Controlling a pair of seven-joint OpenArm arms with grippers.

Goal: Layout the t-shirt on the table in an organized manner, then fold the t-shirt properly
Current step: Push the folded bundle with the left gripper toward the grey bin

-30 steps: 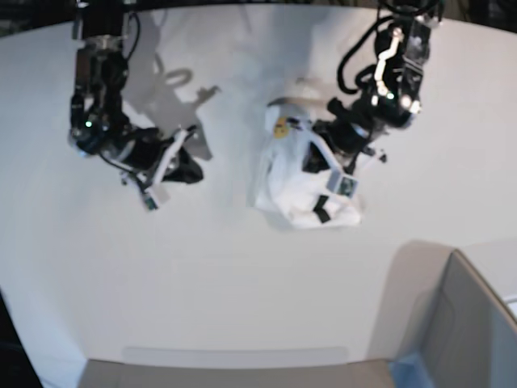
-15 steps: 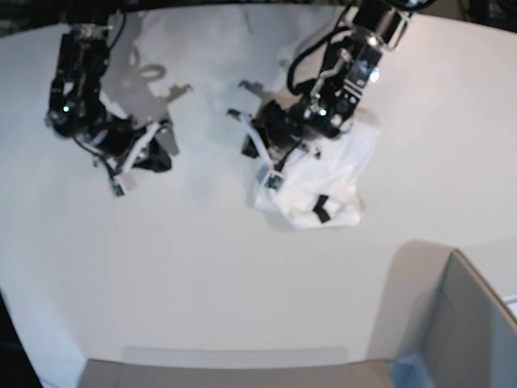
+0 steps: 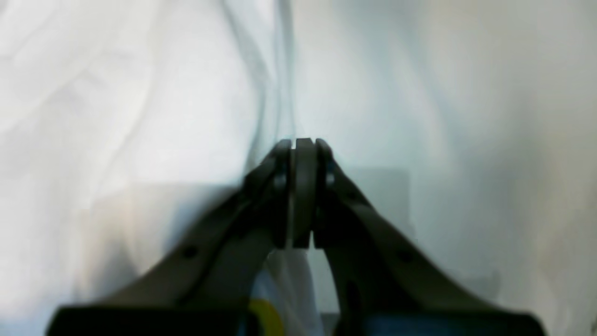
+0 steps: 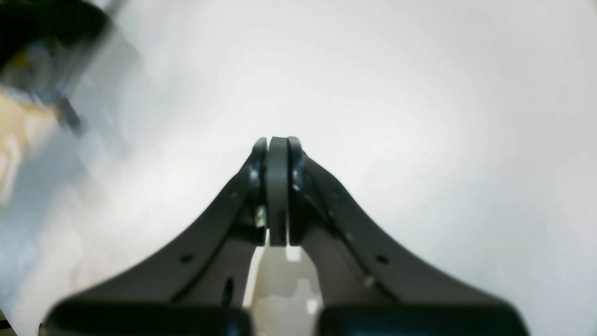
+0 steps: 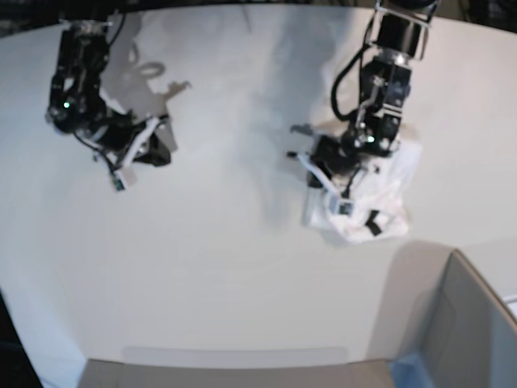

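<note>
white table [image 5: 210, 267], crumpled t-shirt [image 5: 380, 190] under left fingers [image 5: 317, 174], pressed together.

**Both tools closed, arms set wide apart**

The left tool [image 3: 304, 149] has its jaws pressed together, tips meeting with no gap in the wrist view. Its arm reaches down from the far edge in the base view, wrist bent low and angled toward the near left. The right tool [image 4: 277, 144] is likewise closed, jaws flush against each other. Its arm hangs folded on the opposite side, the tool [image 5: 121, 179] pointing down and inward.
</note>
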